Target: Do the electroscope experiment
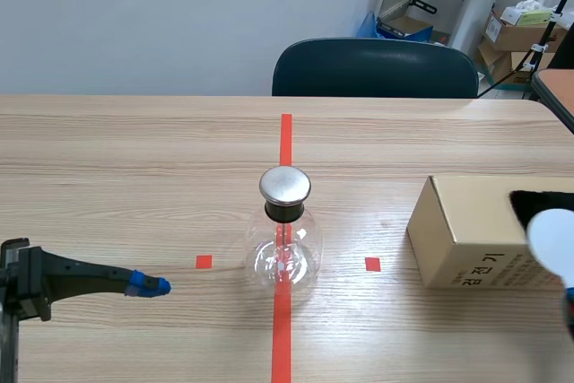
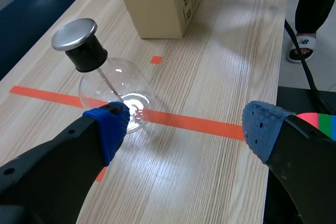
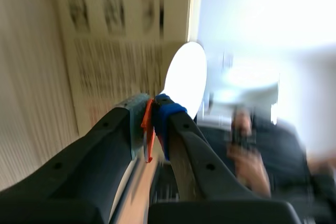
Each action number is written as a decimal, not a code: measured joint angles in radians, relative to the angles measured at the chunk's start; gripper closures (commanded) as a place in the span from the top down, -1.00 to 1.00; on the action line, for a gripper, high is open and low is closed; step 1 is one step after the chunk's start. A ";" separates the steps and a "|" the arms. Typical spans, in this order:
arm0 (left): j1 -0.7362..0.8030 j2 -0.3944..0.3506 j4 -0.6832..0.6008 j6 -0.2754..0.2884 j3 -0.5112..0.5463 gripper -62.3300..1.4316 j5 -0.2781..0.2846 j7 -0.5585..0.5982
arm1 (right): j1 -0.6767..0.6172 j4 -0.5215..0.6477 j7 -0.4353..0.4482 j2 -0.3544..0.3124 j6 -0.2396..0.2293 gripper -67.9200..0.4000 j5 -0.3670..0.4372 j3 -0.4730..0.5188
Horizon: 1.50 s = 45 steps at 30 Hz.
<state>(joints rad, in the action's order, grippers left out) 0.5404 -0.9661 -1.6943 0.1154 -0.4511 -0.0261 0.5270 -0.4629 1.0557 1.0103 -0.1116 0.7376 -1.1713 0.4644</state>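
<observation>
The electroscope [image 1: 284,239], a round glass flask with a black neck and a flat metal cap [image 1: 285,185], stands on the red tape line at the table's middle. It also shows in the left wrist view, electroscope [image 2: 107,85], just ahead of my left gripper [image 2: 186,129], which is open and holds nothing. In the scene view the left gripper [image 1: 148,286] lies low to the flask's left. My right gripper [image 3: 152,124] is shut on the thin orange handle [image 3: 148,129] of a white disc [image 3: 185,77]. That white disc [image 1: 553,244] hangs at the right edge, in front of the box.
A cardboard box [image 1: 475,230] with printed letters sits right of the flask; the same box [image 2: 163,3] lies beyond the flask in the left wrist view. A dark chair [image 1: 375,67] stands behind the far table edge. A person's shoe [image 2: 302,51] is beside the table.
</observation>
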 measured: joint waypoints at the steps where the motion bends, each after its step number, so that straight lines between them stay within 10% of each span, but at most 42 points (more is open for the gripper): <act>1: 0.000 0.000 0.000 0.000 0.000 0.51 0.000 0.000 | 0.000 0.000 0.039 0.001 0.000 -0.96 0.000 0.000; 4: 0.000 0.000 0.000 0.000 0.000 0.51 0.000 0.001 | -0.001 0.000 -0.013 0.001 0.000 -0.97 0.000 -0.002; 9: 0.000 0.000 0.000 0.000 0.000 0.51 0.024 0.051 | 0.000 0.000 -0.367 0.009 -0.001 -0.97 0.008 -0.003; 18: 0.000 0.000 0.000 0.000 0.000 0.51 0.051 0.092 | -0.001 0.000 0.039 0.006 0.000 -0.96 -0.016 0.000; 25: 0.000 0.000 0.000 0.000 0.000 0.51 0.091 0.095 | 0.000 0.000 -0.364 0.017 -0.001 -0.96 -0.007 -0.003; 34: 0.000 0.000 0.000 0.000 0.000 0.51 0.091 0.095 | -0.001 0.000 0.041 0.016 -0.001 -0.96 -0.019 -0.003; 41: 0.000 0.000 0.000 0.000 0.000 0.51 0.091 0.095 | 0.000 0.000 -0.377 0.021 -0.001 -0.96 -0.007 -0.003; 45: 0.000 0.000 0.000 0.000 0.000 0.51 0.091 0.095 | 0.000 0.000 -0.336 0.020 -0.001 -0.96 -0.011 -0.002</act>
<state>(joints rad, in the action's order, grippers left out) 0.5404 -0.9661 -1.6943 0.1158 -0.4511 0.0647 0.6220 -0.4633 1.0557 0.6739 -0.0914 0.7368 -1.1828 0.4622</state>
